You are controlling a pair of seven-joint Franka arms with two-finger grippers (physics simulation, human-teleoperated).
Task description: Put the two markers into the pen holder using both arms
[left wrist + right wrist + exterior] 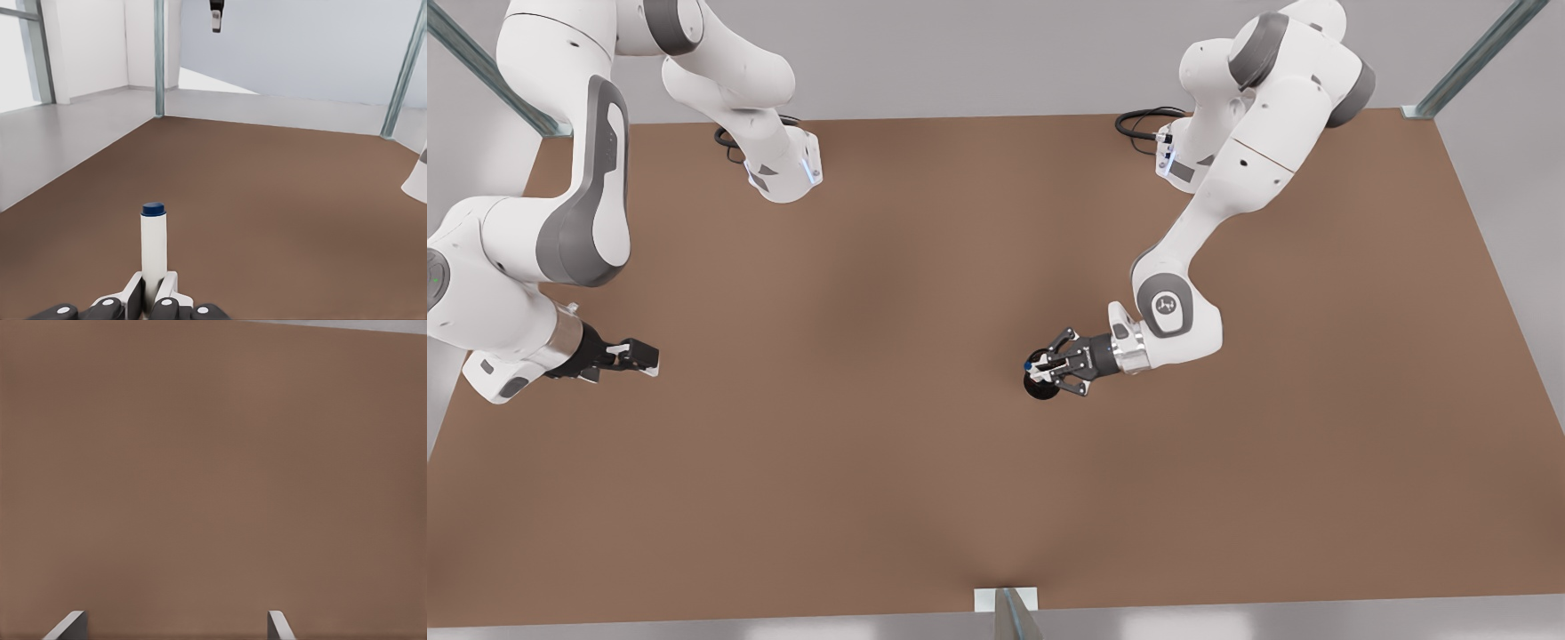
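Table (925, 498): big, brown and flat. Both arms reach over it.

Left arm (1263, 151): white with grey joints. Its base is at 1 o'clock on the table in the front view. It bends down toward the middle.

Right arm (587, 204): white with grey joints. Its base is at 11 o'clock, and it curls round to the 9 o'clock edge.

Left gripper (1045, 366): just past the table's middle, toward 4 o'clock, right over the pen holder. In the left wrist view, the left gripper (153, 283) has its white fingers (168, 285) squeezed tight on the blue marker.

Right gripper (645, 357): near the 9 o'clock edge, well apart from the pen holder. In the right wrist view, the right gripper (177, 627) has its two fingertips (67, 627) wide apart over bare table, with nothing between them.

Pen holder (1040, 388): a small black cup, partly hidden under the left gripper.

Blue marker (153, 247): it has a white body and a dark blue end, and it sticks straight out from the fingers. In the front view, the blue end (1032, 363) sits at the cup's 11 o'clock rim. I cannot tell if it is inside.

Red marker (1034, 377): a tiny red dot in the cup's mouth. It is too small to say more.
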